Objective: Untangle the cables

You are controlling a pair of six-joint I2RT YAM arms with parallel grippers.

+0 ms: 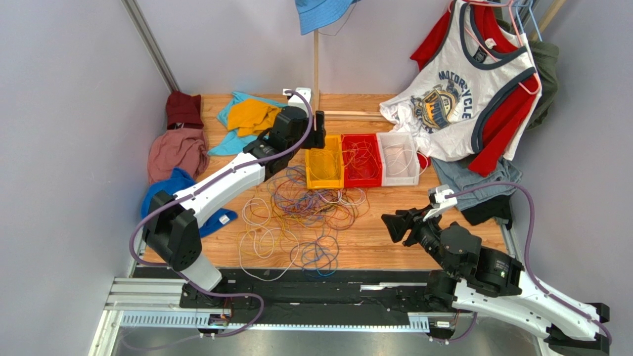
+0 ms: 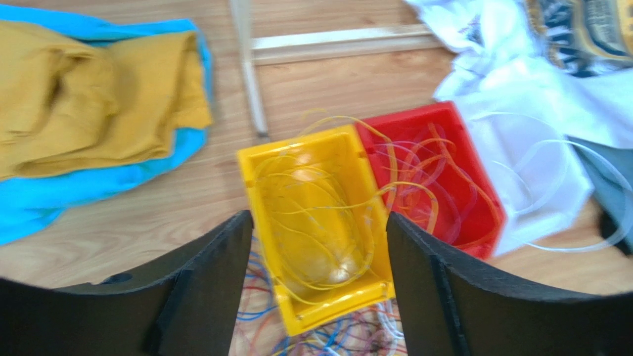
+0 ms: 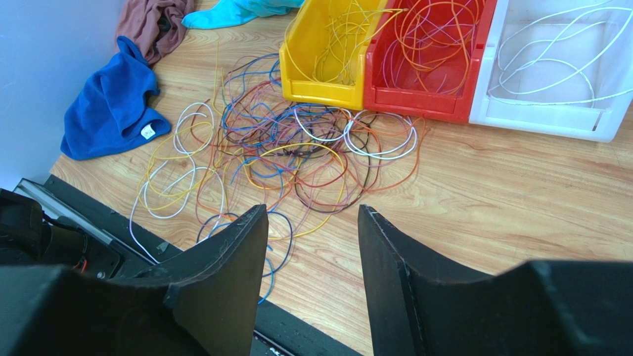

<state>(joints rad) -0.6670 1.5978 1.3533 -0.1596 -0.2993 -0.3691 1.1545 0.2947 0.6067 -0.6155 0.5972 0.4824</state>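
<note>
A tangle of thin cables (image 1: 304,215) in white, yellow, orange, purple, blue and red lies on the wooden table in front of three bins; it also shows in the right wrist view (image 3: 290,148). The yellow bin (image 1: 325,162) holds yellow cables (image 2: 319,215), the red bin (image 1: 361,159) orange ones (image 3: 431,44), the white bin (image 1: 399,157) white ones. My left gripper (image 1: 319,130) hangs open and empty above the yellow bin (image 2: 316,245). My right gripper (image 1: 394,225) is open and empty, above bare table to the right of the tangle.
Clothes lie at the back left: a yellow and teal pile (image 1: 249,119), a maroon cloth (image 1: 183,110), a pink cloth (image 1: 177,152) and a blue cloth (image 1: 167,193). A T-shirt (image 1: 461,96) hangs at the back right over grey fabric (image 1: 468,182). A black rail (image 1: 312,285) edges the table front.
</note>
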